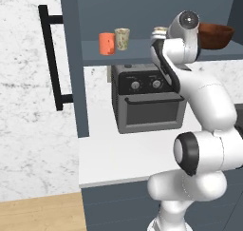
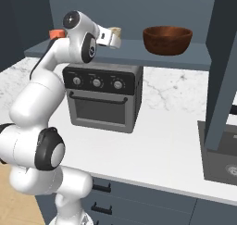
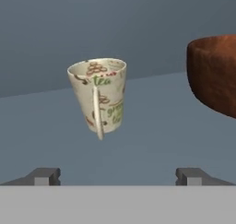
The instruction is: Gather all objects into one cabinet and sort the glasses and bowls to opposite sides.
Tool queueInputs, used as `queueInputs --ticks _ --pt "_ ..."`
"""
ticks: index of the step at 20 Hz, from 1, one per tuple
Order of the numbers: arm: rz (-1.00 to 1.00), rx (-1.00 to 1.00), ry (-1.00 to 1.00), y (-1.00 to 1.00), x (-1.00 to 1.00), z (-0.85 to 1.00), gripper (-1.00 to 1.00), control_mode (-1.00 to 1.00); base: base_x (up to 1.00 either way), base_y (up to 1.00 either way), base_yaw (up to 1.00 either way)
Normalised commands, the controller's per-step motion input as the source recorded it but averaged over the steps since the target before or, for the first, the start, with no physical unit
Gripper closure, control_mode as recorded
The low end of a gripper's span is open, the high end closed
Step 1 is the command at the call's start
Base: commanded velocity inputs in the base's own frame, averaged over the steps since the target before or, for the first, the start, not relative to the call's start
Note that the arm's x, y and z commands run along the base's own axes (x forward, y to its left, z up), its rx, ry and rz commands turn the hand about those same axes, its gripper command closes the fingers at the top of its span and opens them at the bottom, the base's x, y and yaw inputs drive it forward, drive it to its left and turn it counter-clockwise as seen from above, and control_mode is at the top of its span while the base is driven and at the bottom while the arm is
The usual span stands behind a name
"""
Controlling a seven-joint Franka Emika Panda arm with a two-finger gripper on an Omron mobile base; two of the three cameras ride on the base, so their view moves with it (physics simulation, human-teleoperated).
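Gripper (image 3: pixel 118 176) is standing wide open and holding nothing as I'm watching the patterned cup (image 3: pixel 99 96) upright on the cabinet shelf (image 3: pixel 152 126) just ahead, the bowl (image 3: pixel 214 73) off to one side. I'm judging it light, rigid, glazed-slick; I'd pinch across its body. Arm is reaching up, level with the shelf.

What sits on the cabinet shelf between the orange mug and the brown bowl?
Two beige patterned cups: one beside the orange mug, another nearer the bowl, facing the open gripper.
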Motion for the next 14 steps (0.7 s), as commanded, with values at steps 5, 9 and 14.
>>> queueInputs --ticks 5,9,14 --pt "0.00 0.02 0.00 0.00 0.29 0.00 -1.00 -1.00 0.00 0.00 0.00" --pt "0.00 0.03 0.00 0.00 0.24 0.00 -1.00 -1.00 0.00 0.00 0.00" --pt "0.00 0.03 0.00 0.00 0.27 0.00 -1.00 -1.00 0.00 0.00 0.00"
